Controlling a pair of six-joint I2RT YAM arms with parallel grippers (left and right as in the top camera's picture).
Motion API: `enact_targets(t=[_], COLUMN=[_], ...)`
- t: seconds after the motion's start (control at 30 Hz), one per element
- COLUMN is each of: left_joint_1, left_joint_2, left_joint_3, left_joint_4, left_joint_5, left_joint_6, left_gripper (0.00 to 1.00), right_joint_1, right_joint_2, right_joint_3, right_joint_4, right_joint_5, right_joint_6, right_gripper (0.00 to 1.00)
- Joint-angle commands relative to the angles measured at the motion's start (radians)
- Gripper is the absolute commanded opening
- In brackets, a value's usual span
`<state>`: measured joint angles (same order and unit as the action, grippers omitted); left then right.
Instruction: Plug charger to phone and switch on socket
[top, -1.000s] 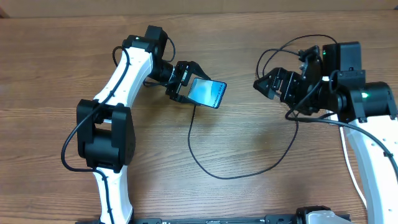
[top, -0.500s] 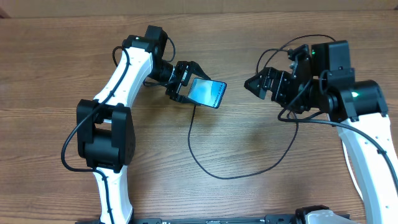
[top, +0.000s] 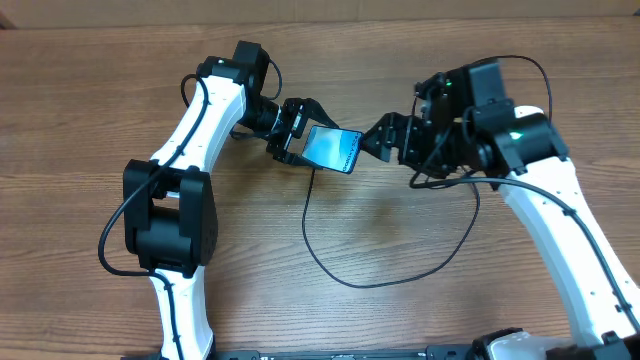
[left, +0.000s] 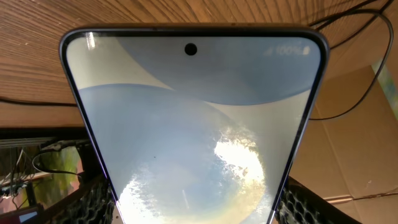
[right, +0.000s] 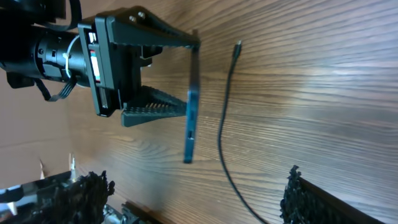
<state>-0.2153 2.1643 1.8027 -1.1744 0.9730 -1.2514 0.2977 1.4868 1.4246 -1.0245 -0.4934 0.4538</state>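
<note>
The right arm (top: 545, 200) has swung leftward across the bench (top: 400, 325) in the last second. That brings the right pincer (top: 373, 142) from well apart to just beside the far edge of the phone (top: 333, 150) — its jaws spread and empty, with the phone's edge at their mouth in its own wrist view. The left pincer (top: 306, 142) has not budged: it stays clenched on the phone, holding it raised off the bench with the pale blue screen lit and facing its wrist camera. The charger (top: 345, 282) has not moved either. It lies untouched in a wide loop on the wood, its connector tip (right: 237, 45) resting on the bench just beside the phone, apart from it and not plugged in. The swing reads as a first approach rather than progress on the plugging itself — the right pincer has drawn near the phone, while the tip it likely needs lies lower, on the bench, so a descent to that tip looks like the next call. The count: two arms, two pincers, one phone, one charger cable with one tip showing. Its plug end cannot be made out where the cable runs off under the right arm. The socket shows only partly, behind the right arm, and the switch step lies wholly ahead.
</note>
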Motion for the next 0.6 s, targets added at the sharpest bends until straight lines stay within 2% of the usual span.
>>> enact_targets(t=[0.0,0.07,0.3,0.57], left_joint_1=[0.003,0.004,-0.001,-0.001], left_joint_2=[0.006,0.006,0.006,0.006], left_joint_3=[0.028,0.028,0.028,0.028], left_joint_4=[0.002,0.004,0.024,0.027], left_joint_5=[0.044,0.043,0.04,0.041], left_joint_6=[-0.013,-0.014,-0.04,-0.054], left_gripper=[0.61,0.61,0.61,0.62], right_joint_1=[0.04,0.054,0.078,0.079], right_joint_2=[0.03,0.04,0.054,0.079], right_joint_3=[0.014,0.014,0.014,0.014], right_joint_4=[0.036,0.058,0.072,0.085], right_joint_5=[0.006,0.014,0.1,0.1], right_joint_6=[0.045,0.055,0.127,0.127], right_gripper=[0.9,0.86,0.83,0.68])
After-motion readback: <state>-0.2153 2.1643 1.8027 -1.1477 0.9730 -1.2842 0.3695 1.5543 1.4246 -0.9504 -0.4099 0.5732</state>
